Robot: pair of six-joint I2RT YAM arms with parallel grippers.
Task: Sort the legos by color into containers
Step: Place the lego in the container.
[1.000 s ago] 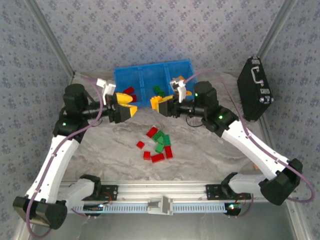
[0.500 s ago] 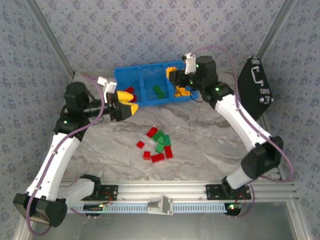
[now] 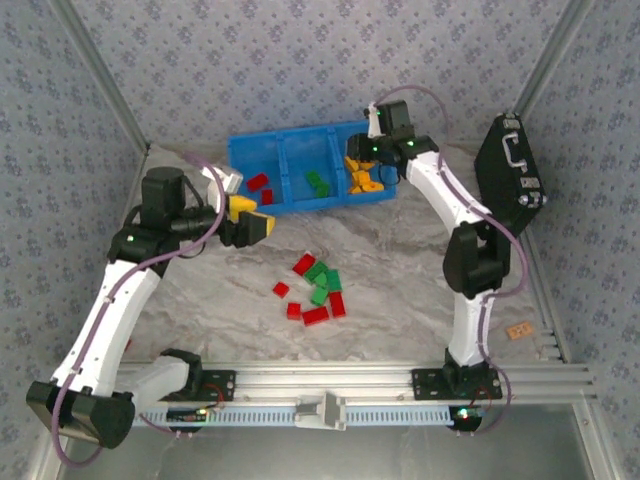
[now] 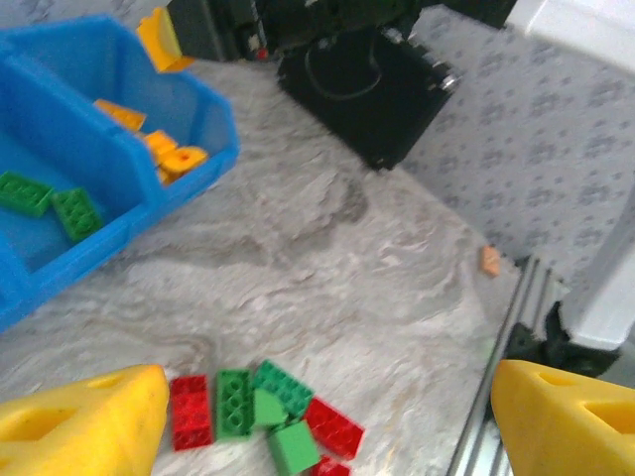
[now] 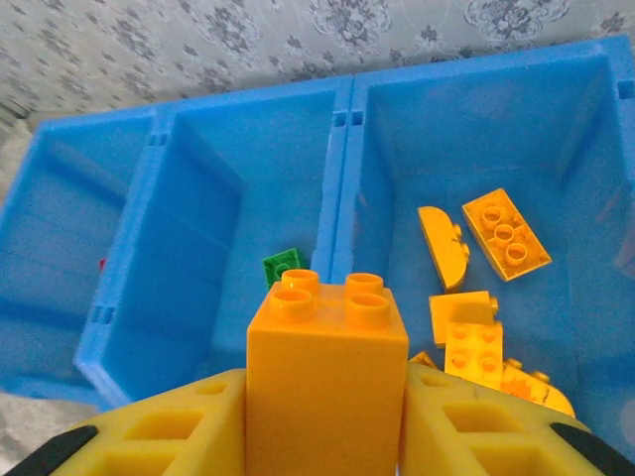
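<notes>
Open table (image 3: 400, 262) lies between the loose legos (image 3: 318, 287) and the blue tray (image 3: 240, 160). The black case (image 3: 508, 180) stands at the right edge, and the right arm (image 3: 440, 192) reaches over the tray's right compartment.

Left arm (image 3: 108, 302) jaws gape wide; right arm (image 3: 440, 190) jaws clamped.

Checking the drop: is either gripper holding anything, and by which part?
The right gripper pinches a yellow brick by two opposite sides; the left gripper is open and empty.
</notes>
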